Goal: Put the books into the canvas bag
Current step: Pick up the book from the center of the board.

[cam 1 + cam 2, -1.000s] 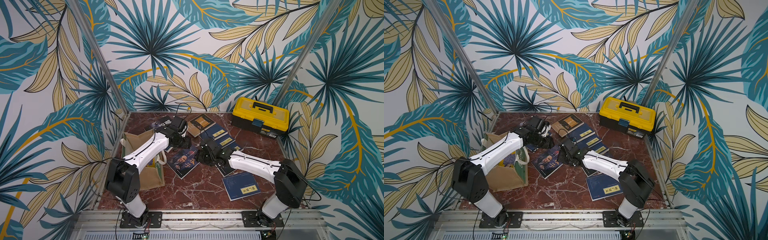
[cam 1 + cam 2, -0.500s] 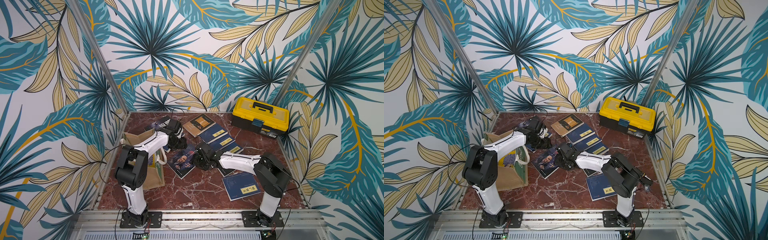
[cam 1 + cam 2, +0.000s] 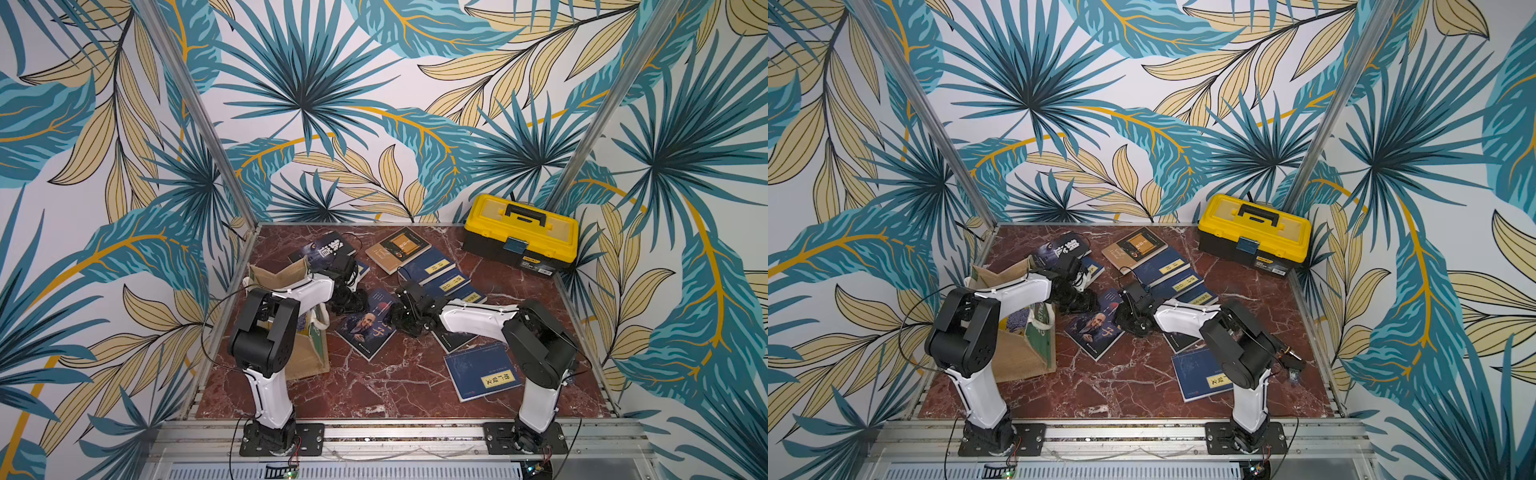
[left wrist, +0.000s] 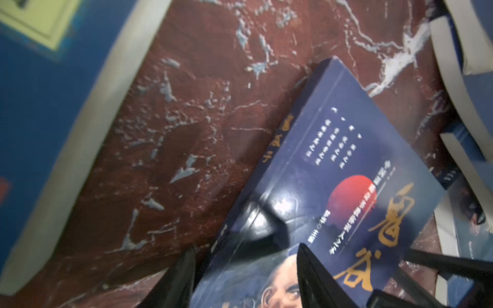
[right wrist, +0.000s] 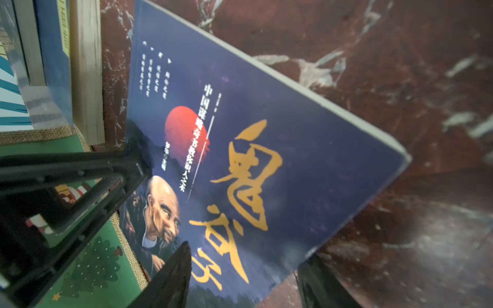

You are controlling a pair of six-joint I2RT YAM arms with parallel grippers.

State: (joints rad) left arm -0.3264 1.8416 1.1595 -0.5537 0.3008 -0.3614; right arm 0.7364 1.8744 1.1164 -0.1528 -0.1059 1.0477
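Currently the portrait book (image 3: 368, 328) (navy cover, old man's face, red disc, gold brush lettering) lies on the marble table (image 3: 374, 386). It is outside the canvas bag (image 3: 307, 357), just beside its green printed side.

The left claw (image 3: 353, 301) is at the book's bag-side edge and the right claw (image 3: 399, 320) at the opposite edge, so the book lies between them.

Left wrist view: the left claw (image 4: 245, 249) has its jaws apart. One finger is over the cover, the other over bare table, with the spine between them, unclamped.

Right wrist view: the right claw (image 5: 246, 254) is likewise spread across the book's (image 5: 266, 133) edge. I cannot tell whether the tips touch the cover.

The bag stands upright with its mouth open. Overlapping navy books (image 3: 440, 270) lie behind the right claw. One navy book (image 3: 482, 370) lies alone nearer the front. A yellow toolbox (image 3: 521, 232) sits in the back corner.
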